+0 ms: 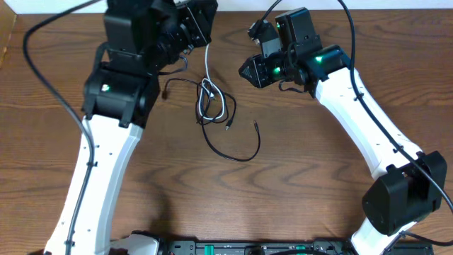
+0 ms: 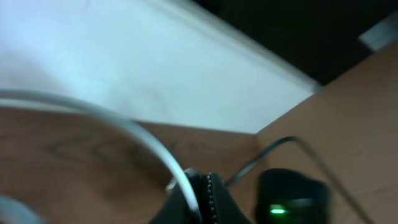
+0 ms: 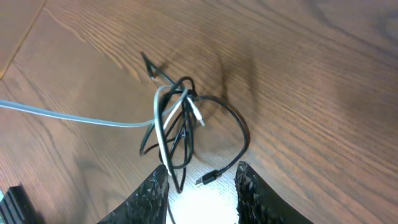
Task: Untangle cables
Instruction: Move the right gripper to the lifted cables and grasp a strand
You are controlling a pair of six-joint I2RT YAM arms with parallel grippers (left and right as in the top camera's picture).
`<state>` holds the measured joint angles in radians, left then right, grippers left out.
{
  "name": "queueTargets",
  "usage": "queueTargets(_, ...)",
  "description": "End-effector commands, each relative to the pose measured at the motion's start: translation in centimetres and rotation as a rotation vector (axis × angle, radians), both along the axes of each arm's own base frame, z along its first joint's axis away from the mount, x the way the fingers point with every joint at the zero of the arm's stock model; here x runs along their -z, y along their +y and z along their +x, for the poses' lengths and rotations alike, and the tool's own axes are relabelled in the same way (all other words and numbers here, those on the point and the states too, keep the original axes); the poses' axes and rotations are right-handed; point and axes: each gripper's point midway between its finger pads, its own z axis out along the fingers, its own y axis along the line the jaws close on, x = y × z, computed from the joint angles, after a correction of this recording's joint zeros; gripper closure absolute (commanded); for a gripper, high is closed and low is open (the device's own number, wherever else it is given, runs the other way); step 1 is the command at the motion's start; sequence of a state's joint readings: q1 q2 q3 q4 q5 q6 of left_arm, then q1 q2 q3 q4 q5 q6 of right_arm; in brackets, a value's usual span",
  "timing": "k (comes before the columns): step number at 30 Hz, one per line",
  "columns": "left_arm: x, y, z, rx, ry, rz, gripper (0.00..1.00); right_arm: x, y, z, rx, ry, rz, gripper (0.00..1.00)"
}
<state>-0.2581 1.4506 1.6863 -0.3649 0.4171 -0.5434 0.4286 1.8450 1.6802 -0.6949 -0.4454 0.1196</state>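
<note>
- black left gripper [image 2: 202,190], jaws pinched together on the white cable [image 2: 127,127], raised beyond the far side of the tangle [image 1: 212,103].
- from that grip the white cable drops into the tangle's knot, where black strands wrap around it.
- right gripper [image 3: 202,175] hangs to the right of the tangle, jaws partly apart with nothing between them.
- a black cable [image 1: 237,154] loops out of the tangle toward the robot, and its small plug [image 3: 208,178] lies between the right fingers in the wrist view.
- another black strand [image 1: 180,83] leaves the tangle leftward.
- the tangle lies on the brown wood table [image 1: 318,177].
</note>
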Motion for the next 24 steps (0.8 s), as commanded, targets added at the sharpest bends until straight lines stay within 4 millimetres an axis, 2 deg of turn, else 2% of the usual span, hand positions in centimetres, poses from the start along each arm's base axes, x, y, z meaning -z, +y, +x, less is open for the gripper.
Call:
queueTargets(1,-4.7,0.3,-2.4,0.016,-0.106,-0.035,0.93,0.7,0.7,-0.2,-0.085,0.0,0.026,0.67)
queueTargets(8,-5.0,0.7,-2.5,-0.005,-0.101,-0.045,0.93,1.7,2.5,-1.8,-0.288,-0.023,0.07,0.64)
queueTargets(13,-4.8,0.7,-2.5,-0.005,-0.094,-0.044,0.92,4.4,3.9,-2.3,-0.365,-0.02,0.035,0.65)
queueTargets(16,-4.6,0.7,-2.5,-0.005,-0.087,-0.042,0.93,6.2,4.2,-2.1,-0.364,-0.004,0.001,0.71)
queueTargets(22,-4.6,0.7,-2.5,-0.005,-0.086,-0.041,0.93,9.1,4.9,-1.1,-0.355,-0.007,-0.043,0.75)
queueTargets(24,-4.6,0.7,-2.5,-0.005,-0.085,-0.041,0.93,9.4,5.2,-0.9,-0.355,-0.015,-0.044,0.83)
